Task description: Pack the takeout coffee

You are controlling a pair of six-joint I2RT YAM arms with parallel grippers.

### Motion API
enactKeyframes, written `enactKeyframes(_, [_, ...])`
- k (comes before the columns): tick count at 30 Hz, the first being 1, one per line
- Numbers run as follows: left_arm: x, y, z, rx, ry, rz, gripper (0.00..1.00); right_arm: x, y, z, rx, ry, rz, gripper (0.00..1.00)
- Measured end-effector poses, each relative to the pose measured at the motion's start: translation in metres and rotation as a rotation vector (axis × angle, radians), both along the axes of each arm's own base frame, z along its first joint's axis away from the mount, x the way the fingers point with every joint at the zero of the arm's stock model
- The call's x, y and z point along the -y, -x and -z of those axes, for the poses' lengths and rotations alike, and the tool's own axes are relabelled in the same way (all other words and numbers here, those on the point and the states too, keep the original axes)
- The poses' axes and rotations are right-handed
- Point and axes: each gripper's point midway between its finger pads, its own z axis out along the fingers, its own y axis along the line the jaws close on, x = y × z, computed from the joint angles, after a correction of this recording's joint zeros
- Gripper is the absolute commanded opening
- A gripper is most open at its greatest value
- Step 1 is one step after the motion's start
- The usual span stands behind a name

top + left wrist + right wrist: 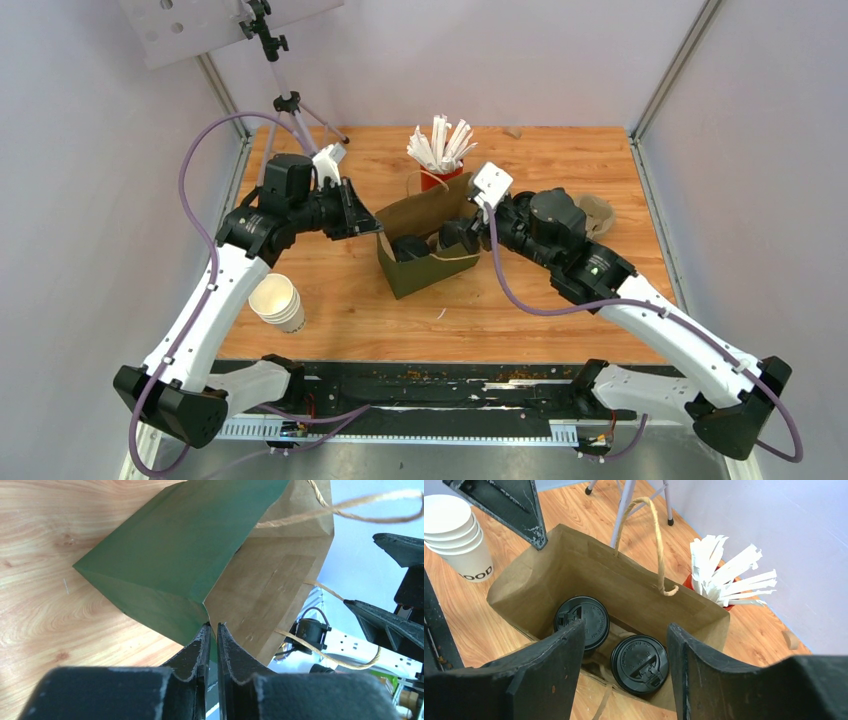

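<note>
Top view: green paper bag [420, 278] stands upright, mouth open, near table [560, 300] centre.

Takeout coffee [640, 664]: black lid up, inside the bag on its floor, toward the 3 o'clock end. Second lidded cup [581, 621] sits just beside it at the 9 o'clock end. Only the lids show; the cup bodies are hidden by the bag walls.

Left gripper [212, 626]: at the bag's 9 o'clock corner, at rim height. Fingers [197, 650] are drawn nearly together with a thin slit between them, and the bag's corner edge meets the tips. Cannot tell whether the paper is actually nipped.

Right gripper [624, 627]: at the 3 o'clock side of the bag, over the open mouth. Fingers [554, 665] are spread wide with nothing between them; the takeout coffee lies below the gap, apart from both fingers.

Twine handle [656, 545] on the far wall arches up.

Red cup [440, 180] of white sticks [440, 145]: at 12 o'clock of the bag, close behind it.

Stack of white paper cups [278, 302]: at 8 o'clock of the bag, well apart, upright.

Tripod [290, 110]: at 10 o'clock, at the far table edge.
</note>
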Motion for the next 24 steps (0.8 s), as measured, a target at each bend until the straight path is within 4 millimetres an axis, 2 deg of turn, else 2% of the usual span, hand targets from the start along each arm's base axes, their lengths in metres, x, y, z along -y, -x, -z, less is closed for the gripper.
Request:
enactKeyframes(9, [0.003,-0.008,-0.006,0.036,0.017,-0.001,0.16,-0.018,-0.023,-0.005,-0.047,-0.017,0.042,0.62])
enactKeyframes(14, [0.005,-0.013,-0.017,0.058,0.025,-0.002,0.16,-0.02,-0.033,-0.016,-0.036,-0.031,0.08,0.62])
enactKeyframes(20, [0.004,-0.017,-0.039,0.118,0.033,-0.01,0.2,-0.02,-0.05,-0.034,-0.025,-0.056,0.147,0.62])
enactKeyframes(24, [0.001,-0.018,-0.045,0.14,0.027,-0.024,0.27,-0.019,-0.056,-0.042,-0.024,-0.073,0.169,0.62])
